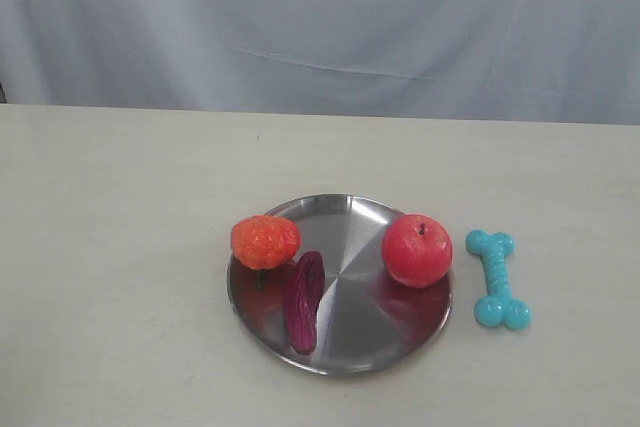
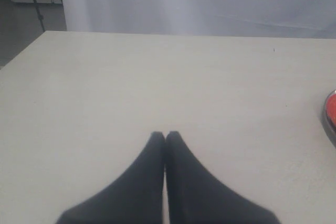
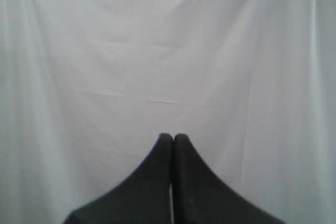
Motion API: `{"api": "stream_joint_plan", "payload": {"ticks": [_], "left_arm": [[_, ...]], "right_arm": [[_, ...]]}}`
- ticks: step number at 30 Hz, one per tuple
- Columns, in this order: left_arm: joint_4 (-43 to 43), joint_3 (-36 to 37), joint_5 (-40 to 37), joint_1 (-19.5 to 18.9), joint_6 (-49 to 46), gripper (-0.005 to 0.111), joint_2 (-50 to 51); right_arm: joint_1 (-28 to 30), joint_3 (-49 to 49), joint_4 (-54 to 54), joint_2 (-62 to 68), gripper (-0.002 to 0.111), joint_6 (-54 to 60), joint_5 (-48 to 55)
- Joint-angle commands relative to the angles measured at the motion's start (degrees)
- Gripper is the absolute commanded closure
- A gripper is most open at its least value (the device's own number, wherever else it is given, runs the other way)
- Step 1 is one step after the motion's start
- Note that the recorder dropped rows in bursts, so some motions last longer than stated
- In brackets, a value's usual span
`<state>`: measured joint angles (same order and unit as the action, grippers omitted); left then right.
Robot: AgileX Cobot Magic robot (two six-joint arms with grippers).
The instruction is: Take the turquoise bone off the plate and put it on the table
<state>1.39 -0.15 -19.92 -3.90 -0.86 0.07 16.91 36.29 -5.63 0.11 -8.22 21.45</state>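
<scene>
The left fingers [image 2: 142, 182], black and tapered, are pressed together tip to tip with nothing between them. In the left wrist view they hang over a bare stretch of the cream-beige surface [image 2: 157, 77]. At one edge of that view there is a thin curved sliver of grey metal with a red-orange patch above it. It is probably the plate [image 2: 331, 127], though too little shows to be sure. The right fingers [image 3: 149, 182] are also closed against each other and hold nothing. Behind them the right wrist view shows only the pale, creased cloth backdrop [image 3: 168, 51].

In the exterior view, the round shiny steel plate sits on the surface near the front, a little right of centre. Three things rest on it. A red apple [image 1: 417, 249] stands upright near the right rim, stem up. A knobbly orange fruit-like piece [image 1: 265, 241] sits at the left rim. A dark purple, ridged, elongated piece [image 1: 304, 300] lies just beside the orange one and points toward the front rim.

The turquoise bone [image 1: 498, 279] is off the plate. It lies flat on the surface just to the right of the plate's right rim, with a narrow gap of bare surface between them. It runs roughly front to back, with its nearer knobbed end angled slightly to the right. The apple is the closest thing on the plate to it.
</scene>
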Motion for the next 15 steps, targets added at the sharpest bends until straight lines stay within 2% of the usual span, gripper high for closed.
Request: {"api": "stream_joint_plan", "payload": {"ticks": [1, 11, 15], "left_arm": [[0.08, 0.15, 0.31, 0.44, 0.24, 0.107, -0.07], [0.08, 0.15, 0.31, 0.44, 0.24, 0.107, -0.07], [0.08, 0.15, 0.31, 0.44, 0.24, 0.107, -0.07]], "right_arm": [[0.4, -6.55, -0.64, -0.11, 0.109, 0.13, -2.18], [0.4, -27.56, -0.5, -0.11, 0.109, -0.13, -14.98], [0.4, -32.19, -0.5, -0.11, 0.109, -0.13, -15.46]]}}
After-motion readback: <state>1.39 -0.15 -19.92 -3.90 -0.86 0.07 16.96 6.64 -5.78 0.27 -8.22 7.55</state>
